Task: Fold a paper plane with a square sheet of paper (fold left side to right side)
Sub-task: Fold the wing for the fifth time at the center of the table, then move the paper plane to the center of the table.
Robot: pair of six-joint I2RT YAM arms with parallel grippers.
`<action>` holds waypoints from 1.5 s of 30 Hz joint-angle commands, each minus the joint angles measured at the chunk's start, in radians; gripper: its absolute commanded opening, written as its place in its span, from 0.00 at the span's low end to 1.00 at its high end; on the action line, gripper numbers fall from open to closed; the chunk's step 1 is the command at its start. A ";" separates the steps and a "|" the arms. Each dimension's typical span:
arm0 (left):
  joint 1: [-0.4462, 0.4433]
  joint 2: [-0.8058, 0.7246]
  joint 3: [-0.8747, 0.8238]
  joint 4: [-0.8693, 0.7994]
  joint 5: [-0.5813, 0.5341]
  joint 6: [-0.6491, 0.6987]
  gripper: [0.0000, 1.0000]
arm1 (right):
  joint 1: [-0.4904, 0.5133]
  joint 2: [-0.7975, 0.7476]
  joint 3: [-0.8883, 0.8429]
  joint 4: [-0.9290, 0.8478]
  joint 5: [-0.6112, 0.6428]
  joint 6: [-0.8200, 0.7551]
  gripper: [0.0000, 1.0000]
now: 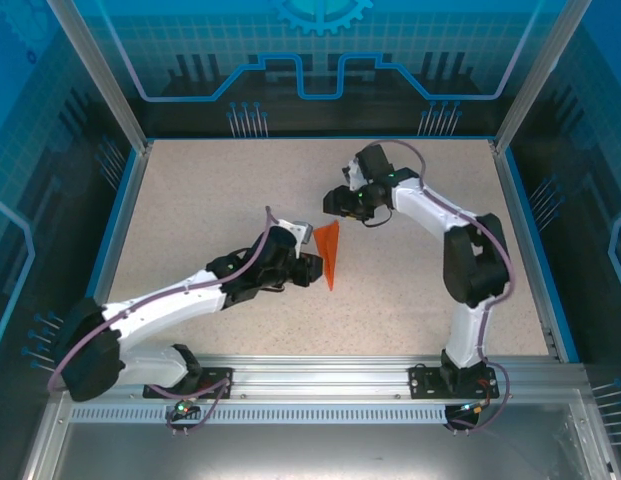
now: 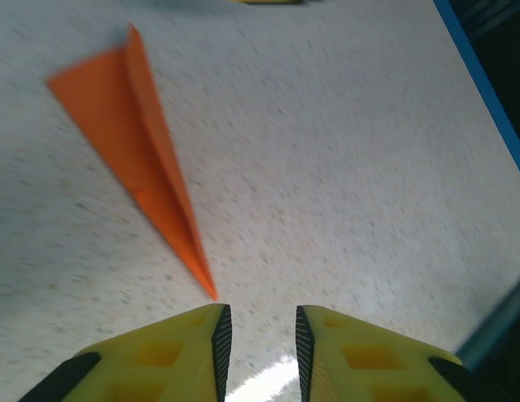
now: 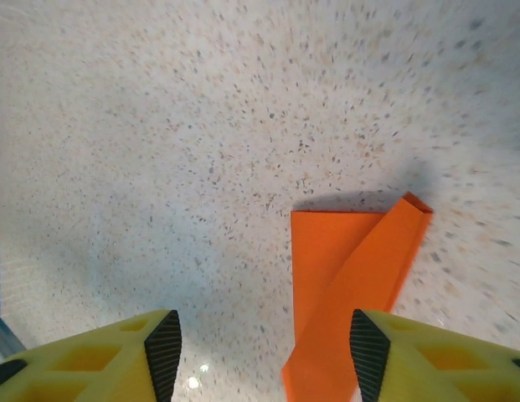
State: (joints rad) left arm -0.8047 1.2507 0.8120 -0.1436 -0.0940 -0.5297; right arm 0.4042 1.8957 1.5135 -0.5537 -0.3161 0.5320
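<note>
The plane (image 1: 329,252) lies flat in the middle of the bench (image 1: 190,200), and nothing holds it. Its sharp tip is just in front of the left gripper (image 2: 260,322), whose jaws stand a little apart and empty. The right gripper (image 3: 265,331) is spread wide over the broad end.

Thin orange paper, matt and smooth with crisp creases, is being shown in the paper plane (image 1: 329,252) at the centre of the top view. The table (image 1: 210,190) is being seen as a speckled, stone-like beige surface with a faint sheen. On the left gripper (image 2: 259,335) and the right gripper (image 3: 260,352), at the bottom of each wrist view, yellow plastic fingers (image 2: 151,364) are being shown with black ribbed pads (image 2: 222,339). The arm shells (image 1: 170,300) are being rendered as glossy white and black plastic. The rail (image 1: 320,372) along the bottom edge is being seen as brushed metal.
</note>
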 commanded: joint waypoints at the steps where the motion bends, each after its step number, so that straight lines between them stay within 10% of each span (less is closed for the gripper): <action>1: 0.006 -0.059 -0.024 -0.103 -0.298 -0.046 0.36 | 0.054 -0.070 -0.021 -0.161 0.161 -0.029 0.64; 11: 0.007 -0.089 -0.042 -0.145 -0.471 -0.138 0.42 | 0.277 0.039 -0.010 -0.299 0.461 0.028 0.76; 23: 0.007 -0.099 -0.045 -0.175 -0.487 -0.143 0.43 | 0.318 0.122 0.024 -0.298 0.519 0.026 0.34; 30: 0.007 -0.111 -0.036 -0.197 -0.498 -0.140 0.44 | 0.266 -0.061 -0.085 -0.192 0.336 -0.051 0.03; 37: 0.007 -0.144 -0.039 -0.223 -0.535 -0.139 0.44 | 0.072 -0.230 -0.412 0.150 -0.160 0.007 0.03; 45: 0.007 -0.152 -0.033 -0.244 -0.540 -0.145 0.44 | -0.030 -0.104 -0.535 0.240 -0.229 -0.003 0.13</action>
State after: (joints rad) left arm -0.8013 1.1152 0.7815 -0.3576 -0.6033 -0.6563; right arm 0.4088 1.7653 0.9993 -0.3637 -0.4782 0.5343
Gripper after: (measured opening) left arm 0.439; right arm 0.112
